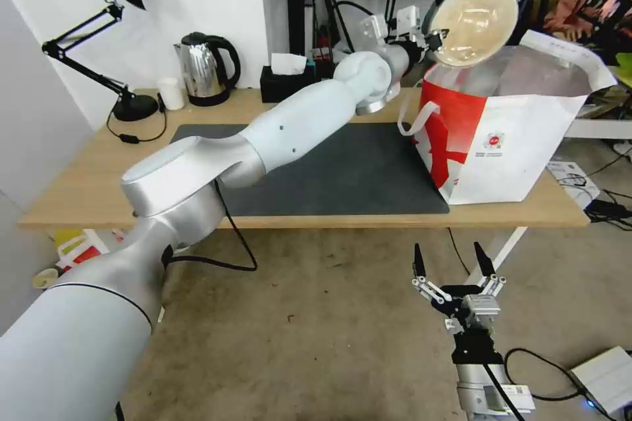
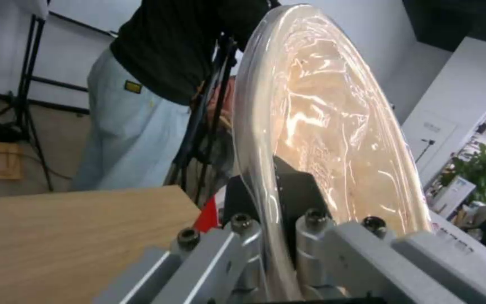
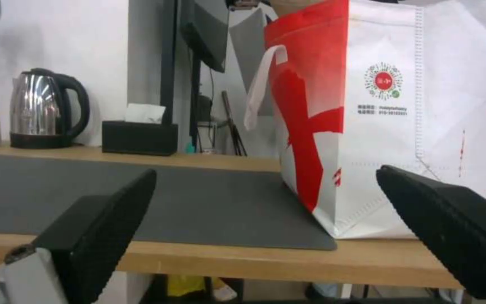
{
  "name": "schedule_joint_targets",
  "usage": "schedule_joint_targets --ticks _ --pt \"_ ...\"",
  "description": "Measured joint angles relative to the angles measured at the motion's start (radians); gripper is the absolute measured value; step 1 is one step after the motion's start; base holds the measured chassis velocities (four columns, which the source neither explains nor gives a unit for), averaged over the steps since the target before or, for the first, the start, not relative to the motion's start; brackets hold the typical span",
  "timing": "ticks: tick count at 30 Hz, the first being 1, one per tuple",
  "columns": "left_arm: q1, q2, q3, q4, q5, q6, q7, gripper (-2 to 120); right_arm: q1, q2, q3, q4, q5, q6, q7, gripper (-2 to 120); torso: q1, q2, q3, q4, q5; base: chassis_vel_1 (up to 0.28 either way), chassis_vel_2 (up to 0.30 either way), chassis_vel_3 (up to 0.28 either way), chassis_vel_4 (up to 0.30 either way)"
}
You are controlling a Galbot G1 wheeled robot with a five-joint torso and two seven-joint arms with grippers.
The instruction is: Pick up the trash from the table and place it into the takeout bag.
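Left tool [image 1: 436, 39] grips the tan paper bowl [image 1: 475, 23] above the takeout bag [image 1: 507, 138]; right tool [image 1: 454, 271] hangs released.

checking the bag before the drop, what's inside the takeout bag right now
Silver lining shows at the takeout bag mouth; its contents are hidden by the walls. The left tool holds the tan paper bowl tilted above the opening.

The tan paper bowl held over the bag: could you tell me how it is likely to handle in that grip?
The tan paper bowl is probably light: the left pincer holds it tilted by its rim alone. Its glossy lining looks slippery, so it could slide out over the takeout bag.
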Motion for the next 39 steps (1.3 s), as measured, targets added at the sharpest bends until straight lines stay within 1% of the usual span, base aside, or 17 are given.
schedule_joint_targets --ticks 6,8,11,20,35,39 --pt "0.0 0.0 0.013 0.017 0.004 0.001 0.002 0 0.0 0.0 0.0 0.0 0.0 0.0 0.0 100 0.0 0.0 0.0 0.0003 -0.0002 0.0 0.0 0.0 0.0" --pt "-0.002 0.001 0.033 0.05 0.008 0.005 0.015 0 0.0 0.0 0.0 0.0 0.0 0.0 0.0 100 0.0 0.0 0.0 0.0004 -0.0002 0.0 0.0 0.0 0.0" --pt "-0.003 0.002 0.055 0.064 0.013 0.009 0.027 0 0.0 0.0 0.0 0.0 0.0 0.0 0.0 100 0.0 0.0 0.0 0.0002 -0.0002 0.0 0.0 0.0 0.0" --pt "0.005 0.002 0.105 0.069 0.019 0.014 0.045 0 0.0 0.0 0.0 0.0 0.0 0.0 0.0 100 0.0 0.0 0.0 0.0002 -0.0002 0.0 0.0 0.0 0.0" --pt "-0.002 0.003 0.143 0.071 0.029 0.029 0.05 0 0.0 0.0 0.0 0.0 0.0 0.0 0.0 100 0.0 0.0 0.0 0.0003 -0.0002 0.0 0.0 0.0 0.0" --pt "-0.002 0.003 0.149 0.07 0.05 0.034 0.069 0 0.0 0.0 0.0 0.0 0.0 0.0 0.0 100 0.0 0.0 0.0 0.0003 -0.0002 0.0 0.0 0.0 0.0"
